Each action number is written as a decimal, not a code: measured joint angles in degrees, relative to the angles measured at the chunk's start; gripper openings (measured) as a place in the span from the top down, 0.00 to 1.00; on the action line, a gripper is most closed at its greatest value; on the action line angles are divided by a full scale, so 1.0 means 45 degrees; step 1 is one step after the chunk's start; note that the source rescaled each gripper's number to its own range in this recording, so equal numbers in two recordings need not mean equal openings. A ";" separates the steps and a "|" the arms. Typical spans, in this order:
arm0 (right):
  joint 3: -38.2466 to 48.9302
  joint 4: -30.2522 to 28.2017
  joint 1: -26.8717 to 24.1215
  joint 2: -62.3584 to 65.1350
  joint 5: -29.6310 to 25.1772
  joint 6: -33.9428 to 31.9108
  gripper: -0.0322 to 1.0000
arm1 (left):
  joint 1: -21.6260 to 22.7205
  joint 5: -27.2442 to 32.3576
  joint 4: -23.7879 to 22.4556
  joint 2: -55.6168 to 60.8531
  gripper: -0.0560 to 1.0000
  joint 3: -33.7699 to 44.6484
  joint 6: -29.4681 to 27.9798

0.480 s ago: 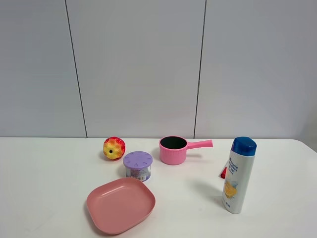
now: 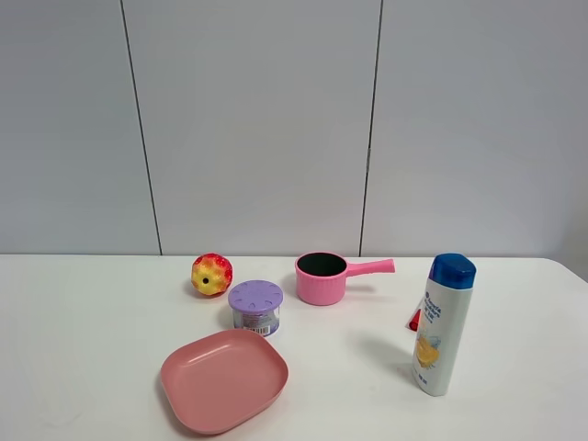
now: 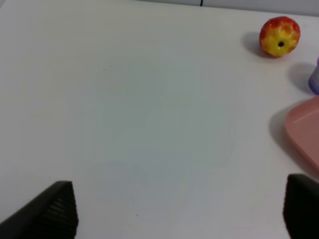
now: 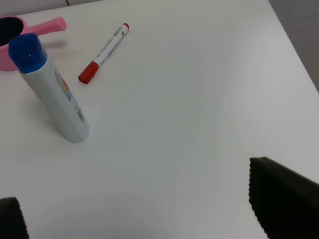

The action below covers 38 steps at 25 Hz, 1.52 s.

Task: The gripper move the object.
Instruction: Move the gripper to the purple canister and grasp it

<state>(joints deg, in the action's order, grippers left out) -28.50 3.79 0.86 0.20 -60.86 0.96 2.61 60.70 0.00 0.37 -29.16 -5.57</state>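
The object, a small round tub with a lilac slotted lid (image 2: 255,307), stands on the white table between the red-yellow ball and the pink plate. Only a lilac sliver of it (image 3: 315,77) shows at the edge of the left wrist view. No arm or gripper shows in the exterior high view. My left gripper (image 3: 182,204) is open and empty over bare table, well away from the tub. My right gripper (image 4: 139,199) is open and empty over bare table near the shampoo bottle.
A red-yellow ball (image 2: 211,274) and a pink saucepan (image 2: 323,277) stand behind the tub. A pink plate (image 2: 223,379) lies in front of it. A white shampoo bottle with a blue cap (image 2: 443,323) stands at the right, with a red-capped marker (image 4: 103,52) behind it.
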 joint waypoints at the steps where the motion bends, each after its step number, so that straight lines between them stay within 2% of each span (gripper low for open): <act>1: 0.0000 0.0000 0.0000 0.0000 0.0000 0.0000 0.00 | 0.0000 0.0000 0.0000 0.0000 0.59 0.0000 0.0000; 23: 0.0000 0.0000 0.0000 0.0000 0.0000 0.0000 0.00 | 0.0000 0.0032 0.0128 -0.0072 0.59 -0.0024 0.0099; 27: 0.0000 0.0000 0.0000 0.0000 0.0000 0.0000 0.00 | 0.0000 0.0790 0.0643 -0.1246 0.59 -0.0791 0.1239; 31: 0.0000 0.0000 0.0000 0.0000 0.0000 0.0000 0.00 | 0.0000 0.0998 0.1673 -0.2977 0.59 -0.2229 0.2385; 34: 0.0000 0.0000 0.0000 0.0000 0.0000 0.0000 0.00 | 0.0000 0.0784 0.2481 -0.4282 0.59 -0.3086 0.3225; 38: 0.0000 0.0000 0.0000 0.0000 0.0000 0.0000 0.00 | 0.0000 -0.0241 0.3573 -0.6062 0.59 -0.3433 0.4585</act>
<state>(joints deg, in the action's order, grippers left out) -28.50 3.79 0.86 0.20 -60.86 0.96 2.61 59.62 16.08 -26.91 -44.61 15.06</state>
